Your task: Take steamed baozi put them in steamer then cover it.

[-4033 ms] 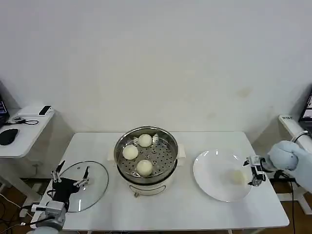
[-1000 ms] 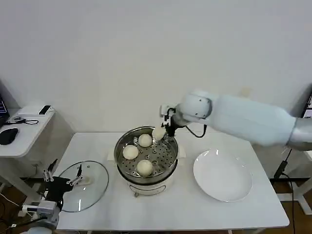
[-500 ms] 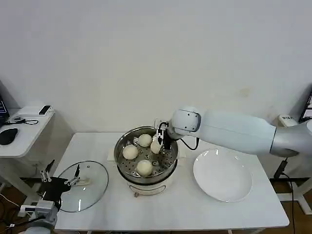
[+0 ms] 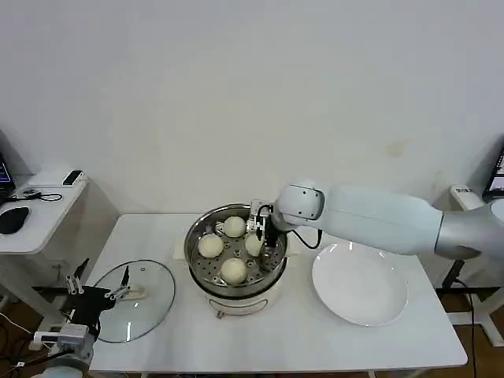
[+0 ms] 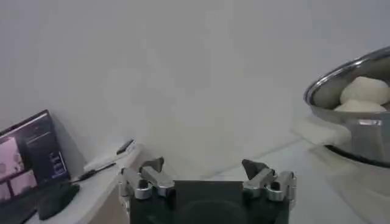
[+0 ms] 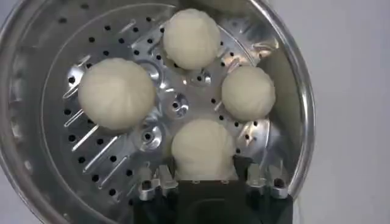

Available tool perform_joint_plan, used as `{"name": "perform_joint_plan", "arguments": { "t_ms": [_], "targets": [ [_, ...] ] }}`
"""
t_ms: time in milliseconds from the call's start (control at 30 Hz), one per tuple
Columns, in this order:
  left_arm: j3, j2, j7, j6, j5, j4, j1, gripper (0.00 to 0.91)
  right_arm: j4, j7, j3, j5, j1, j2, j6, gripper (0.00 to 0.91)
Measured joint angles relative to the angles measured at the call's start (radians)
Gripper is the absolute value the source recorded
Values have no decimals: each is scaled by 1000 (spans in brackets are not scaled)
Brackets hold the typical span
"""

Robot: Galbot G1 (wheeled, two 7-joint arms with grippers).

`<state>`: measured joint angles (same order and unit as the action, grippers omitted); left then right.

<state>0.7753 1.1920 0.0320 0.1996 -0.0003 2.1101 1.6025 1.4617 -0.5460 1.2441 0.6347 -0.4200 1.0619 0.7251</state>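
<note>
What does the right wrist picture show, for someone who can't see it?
The right gripper has let go of a round cream-white bun on the holed tray of a shiny round steel steamer pot. Three more such buns sit on that tray.

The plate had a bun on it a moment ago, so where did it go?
The right gripper carried that last baozi from the plate into the steamer, beside three others, and has let go of it. The left gripper, open, drifted slightly left over the cover, which stayed put.
</note>
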Motion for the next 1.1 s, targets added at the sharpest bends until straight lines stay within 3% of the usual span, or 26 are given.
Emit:
{"name": "perform_joint_plan", "arguments": {
  "t_ms": [233,367,500,667,900,1100],
  "targets": [
    [1,1,0,-2,0,0,-1,907,27,27,-35,-5,-1,-25,0,907],
    [-2,0,-1,-4,-1,-3,-2,907,65,69,-66,10,4,-57,-4,907],
    [-6,1,0,-4,-1,-9,-8,907,120,145,-98,35,16,-102,-22,907],
    [-13,6,0,-6,-1,-13,-11,907,195,283,-172,40,71,-178,-87,907],
    [-27,13,2,-10,9,-16,-14,907,294,461,-413,-20,310,-284,-251,907],
    [-37,3,0,-23,11,-34,-21,907,368,520,-779,-134,671,-305,-392,907]
  ]
}}
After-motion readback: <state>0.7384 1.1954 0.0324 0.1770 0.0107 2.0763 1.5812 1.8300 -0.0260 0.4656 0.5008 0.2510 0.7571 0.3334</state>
